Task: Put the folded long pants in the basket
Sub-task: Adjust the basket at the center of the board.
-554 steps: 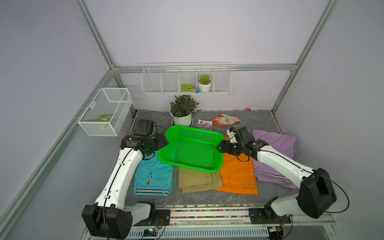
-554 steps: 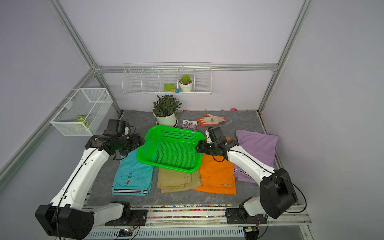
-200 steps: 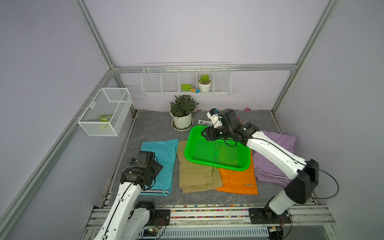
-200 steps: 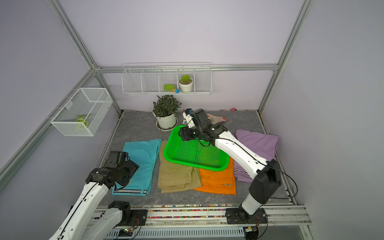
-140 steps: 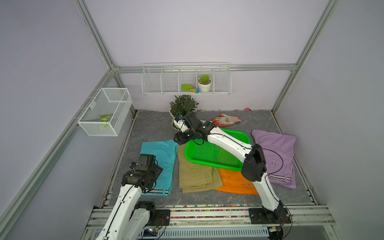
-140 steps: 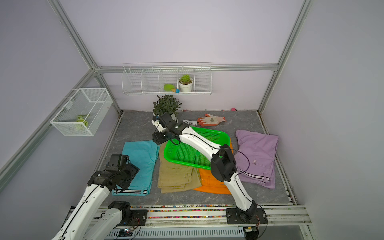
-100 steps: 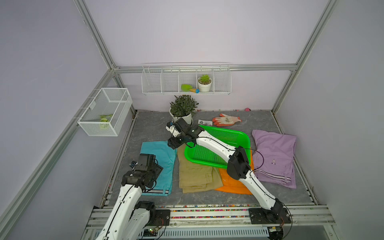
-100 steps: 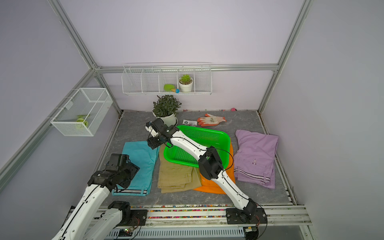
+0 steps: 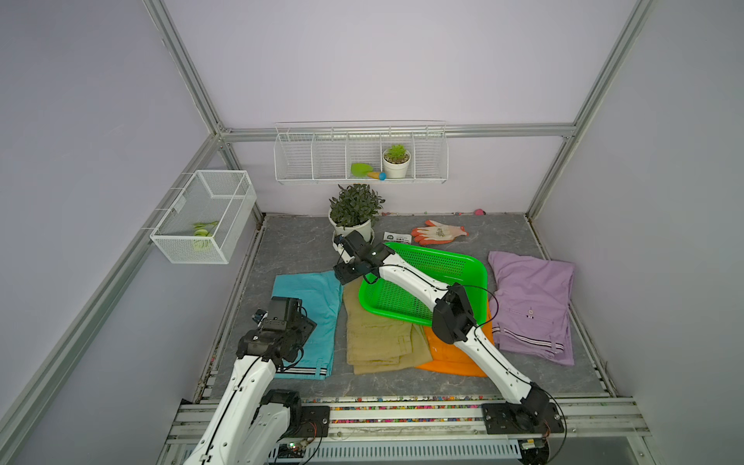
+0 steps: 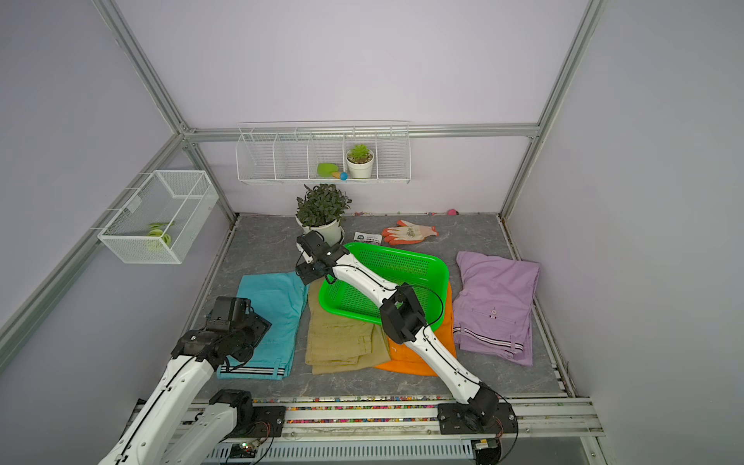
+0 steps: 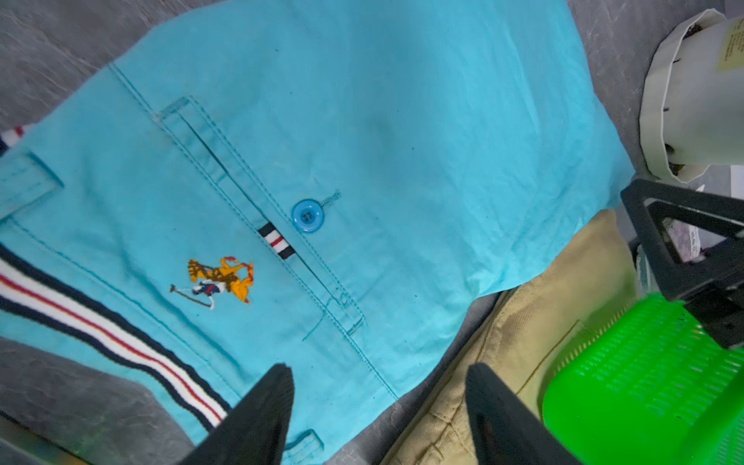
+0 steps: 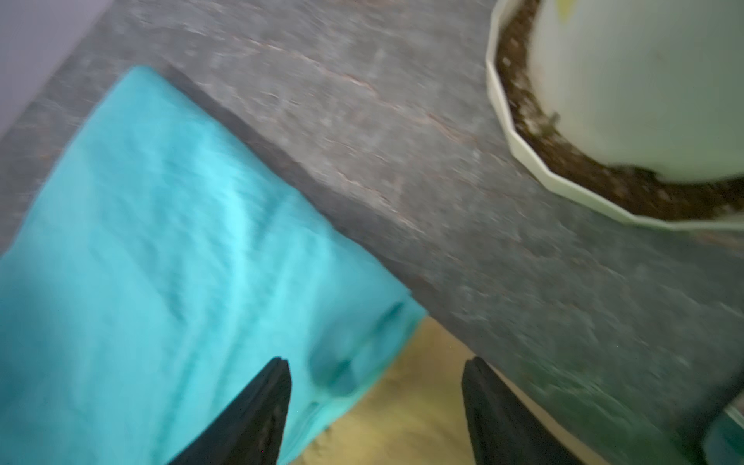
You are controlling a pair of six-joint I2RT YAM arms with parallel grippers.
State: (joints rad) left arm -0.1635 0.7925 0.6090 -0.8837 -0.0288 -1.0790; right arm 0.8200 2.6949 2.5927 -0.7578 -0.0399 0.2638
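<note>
Four folded long pants lie in a row in both top views: teal point(image 9: 312, 294) point(image 10: 277, 302), khaki point(image 9: 378, 342), orange point(image 9: 457, 356) and lilac point(image 9: 531, 298). The green basket point(image 9: 443, 263) point(image 10: 402, 261) is empty and rests tilted on the far parts of the khaki and orange pairs. My left gripper point(image 9: 306, 322) point(image 11: 378, 374) hovers open over the teal pair's near half, above the gap to the khaki pair point(image 11: 523, 322). My right gripper point(image 9: 342, 275) point(image 12: 376, 370) reaches across the basket and stands open over the far corner of the teal pants point(image 12: 161, 261), holding nothing.
A potted plant point(image 9: 354, 217) in a white pot point(image 12: 624, 100) stands just behind my right gripper. An orange-and-white glove point(image 9: 439, 233) and a small card point(image 9: 396, 237) lie behind the basket. White wire baskets hang on the left wall point(image 9: 205, 215) and back wall point(image 9: 360, 159).
My right gripper has left the basket's right rim and swung left to the far corner of the teal pants, opening a little. The basket stays on the pants. The left arm has moved down over the teal pants.
</note>
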